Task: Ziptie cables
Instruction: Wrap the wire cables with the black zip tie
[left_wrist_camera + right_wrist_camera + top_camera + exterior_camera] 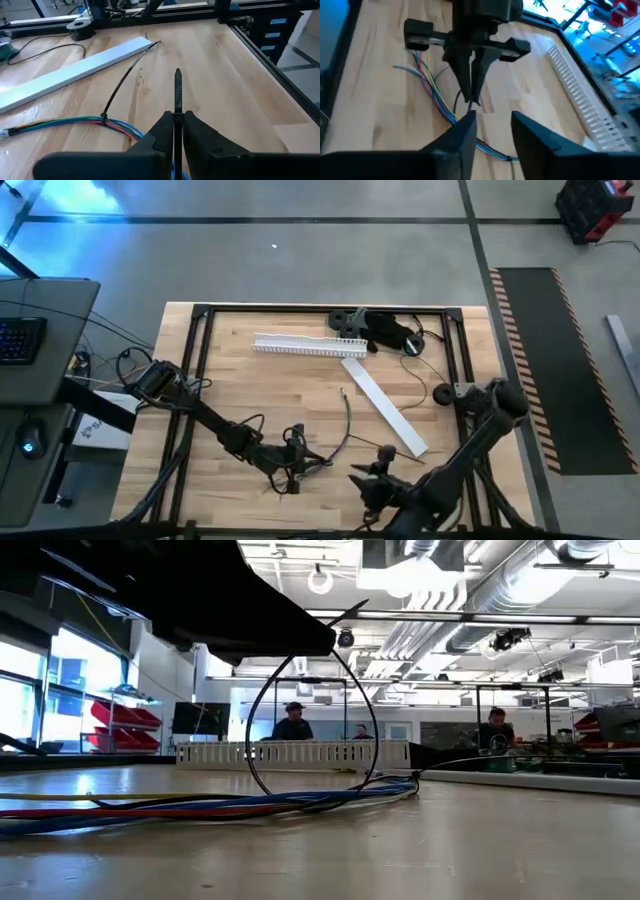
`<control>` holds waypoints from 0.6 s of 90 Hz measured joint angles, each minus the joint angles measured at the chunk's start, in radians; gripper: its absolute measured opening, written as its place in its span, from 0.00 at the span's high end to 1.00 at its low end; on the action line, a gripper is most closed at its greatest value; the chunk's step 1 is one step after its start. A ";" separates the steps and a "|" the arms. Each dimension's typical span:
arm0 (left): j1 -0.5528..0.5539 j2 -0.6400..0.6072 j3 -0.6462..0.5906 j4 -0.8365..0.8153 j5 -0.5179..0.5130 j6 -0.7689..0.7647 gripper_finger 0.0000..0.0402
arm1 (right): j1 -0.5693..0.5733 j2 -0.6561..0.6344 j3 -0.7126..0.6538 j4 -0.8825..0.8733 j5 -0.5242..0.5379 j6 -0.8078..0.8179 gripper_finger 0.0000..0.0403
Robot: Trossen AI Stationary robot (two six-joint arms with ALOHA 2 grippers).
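Left gripper (176,122) clamped on zip tie (177,92); right gripper (492,131) apart, empty.
Risk: the loop could slide off the cables (75,121) if pulled askew.

Table (250,380) pale matt wood; cables (75,121) smooth plastic-coated; strip (75,67) matt white plastic.

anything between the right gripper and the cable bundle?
Yes, the left gripper. The right gripper, fingers open, faces the cables over bare wood. Only the left gripper, shut on a black zip tie, hangs above them.
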 joint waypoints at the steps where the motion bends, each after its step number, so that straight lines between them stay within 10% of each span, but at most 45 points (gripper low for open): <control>1: 0.000 0.000 0.000 0.000 0.000 0.000 0.96 | -0.003 -0.001 -0.016 0.025 0.001 -0.002 0.69; 31: -0.002 0.000 0.000 -0.003 0.020 0.011 0.96 | -0.106 0.003 -0.418 0.886 -0.079 -0.190 0.62; 54: -0.002 0.000 0.000 -0.008 0.021 0.007 0.96 | -0.167 0.002 -0.501 1.093 -0.239 -0.259 0.65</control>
